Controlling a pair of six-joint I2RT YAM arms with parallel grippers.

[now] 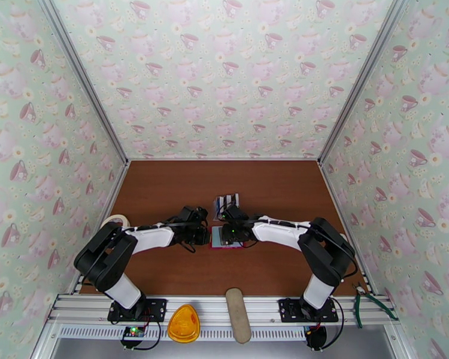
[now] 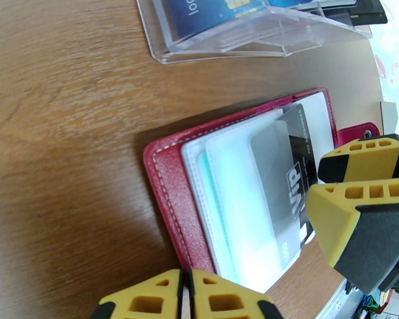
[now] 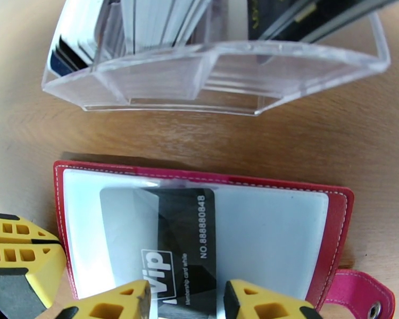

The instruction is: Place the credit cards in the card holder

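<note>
On the brown wooden table (image 2: 66, 128), between the two arms, the small red leather-like wallet (image 2: 167, 192) lies open and flat, its clear pale pockets facing up. Its pink snap tab (image 3: 359, 293) sticks out at the near right corner.

A black card marked VIP (image 3: 183, 235) lies crosswise on the pockets. Its far end sits under a clear sleeve and its near end reaches toward the right gripper (image 3: 186, 293). That gripper comes in low over the wallet's near edge with its yellow fingers (image 3: 258, 303) partly apart, one at each side of the card's near end. I cannot tell whether they clamp the card's long edges or only straddle it.

The left gripper (image 2: 188, 273) is at the wallet's left edge, its two fingertips pressed together with only a thin slit between them. Nothing shows in that slit. The tips sit right at the red rim and the corner of the clear pockets, but I cannot tell whether they press on it.

Just beyond the wallet, on its far side and apart from it, is a clear plastic stand (image 3: 199, 75) with angled slots. It holds the other cards (image 3: 157, 17) on edge, among them a dark blue one (image 2: 199, 11) and some white and black ones.
</note>
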